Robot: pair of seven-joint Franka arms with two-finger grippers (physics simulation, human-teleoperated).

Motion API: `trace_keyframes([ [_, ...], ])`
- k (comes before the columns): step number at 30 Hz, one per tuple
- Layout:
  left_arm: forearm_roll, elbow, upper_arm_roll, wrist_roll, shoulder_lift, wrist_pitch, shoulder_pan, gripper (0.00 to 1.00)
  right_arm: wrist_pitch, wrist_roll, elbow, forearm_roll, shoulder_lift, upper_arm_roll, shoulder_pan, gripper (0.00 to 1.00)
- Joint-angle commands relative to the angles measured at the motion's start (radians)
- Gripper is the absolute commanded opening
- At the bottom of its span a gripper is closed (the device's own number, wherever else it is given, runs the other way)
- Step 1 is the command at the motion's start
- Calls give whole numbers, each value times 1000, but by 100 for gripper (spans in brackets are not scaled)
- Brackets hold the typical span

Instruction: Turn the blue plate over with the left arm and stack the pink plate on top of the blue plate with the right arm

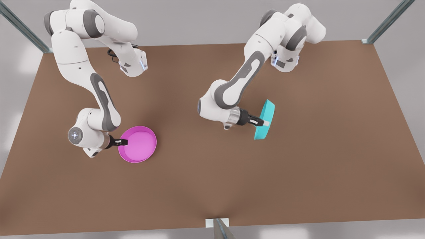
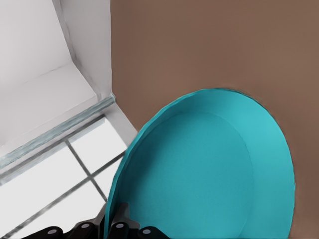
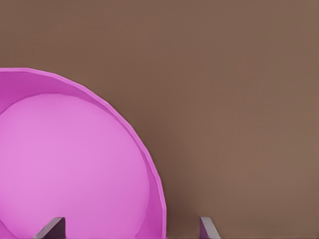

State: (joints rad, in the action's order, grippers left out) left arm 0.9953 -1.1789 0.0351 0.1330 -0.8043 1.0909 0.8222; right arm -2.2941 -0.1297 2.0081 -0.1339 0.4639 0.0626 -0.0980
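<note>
One blue plate (image 1: 264, 120), tilted on edge above the worktop (image 1: 298, 166) at the front view's right, is clamped at its rim by the left pincer (image 1: 260, 122), its flip under way. One pink plate (image 1: 137, 144) lies flat at the left, unstacked; the right pincer (image 1: 124, 142), fingers apart, straddles its rim

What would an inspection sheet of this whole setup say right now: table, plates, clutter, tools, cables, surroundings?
Surface: brown table, bare apart from the two plates.
Blue plate: tipped up on edge, clamped at its rim, toward the front view's right.
Pink plate: flat on the table, hollow side up.
Clutter: nothing seen.
Left tool: shut on the blue plate.
Right tool: at the pink plate's rim, fingers spread apart.
Cables: short black loop at the right arm's base.
Surroundings: metal frame posts, pale floor.
</note>
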Motion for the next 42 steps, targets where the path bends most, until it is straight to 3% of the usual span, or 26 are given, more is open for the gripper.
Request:
trace_keyframes([
  [1, 195, 27, -1, 1128, -62, -232, 46, 21, -74, -28, 14, -4, 1, 0, 0, 100],
  [4, 289, 143, 0, 1128, -219, -223, 120, 21, -91, -28, 14, -4, 10, 0, 6, 100],
  [8, 342, 211, 0, 1168, -326, -161, 173, 21, -91, -28, 15, -4, 10, 0, 3, 100],
  [23, 404, 263, -1, 1218, -489, -166, 232, 21, -91, -30, 15, -3, 7, 2, 1, 100],
  [25, 404, 277, 2, 1218, -492, -161, 232, 100, -91, -30, 15, -4, 9, 2, 1, 100],
  [32, 401, 366, 40, 1218, -540, -154, 238, 100, -93, -30, 15, -6, 12, 5, 1, 100],
  [37, 393, 452, 262, 1300, -536, -89, 206, 100, -131, -39, 15, -6, 39, 3, -2, 100],
  [40, 378, 472, 367, 1579, -517, 115, 143, 100, -143, -44, 15, -6, 48, 5, -2, 100],
  [42, 329, 498, 379, 1840, -507, 294, 137, 100, -142, -44, 15, -6, 48, 5, -2, 100],
])
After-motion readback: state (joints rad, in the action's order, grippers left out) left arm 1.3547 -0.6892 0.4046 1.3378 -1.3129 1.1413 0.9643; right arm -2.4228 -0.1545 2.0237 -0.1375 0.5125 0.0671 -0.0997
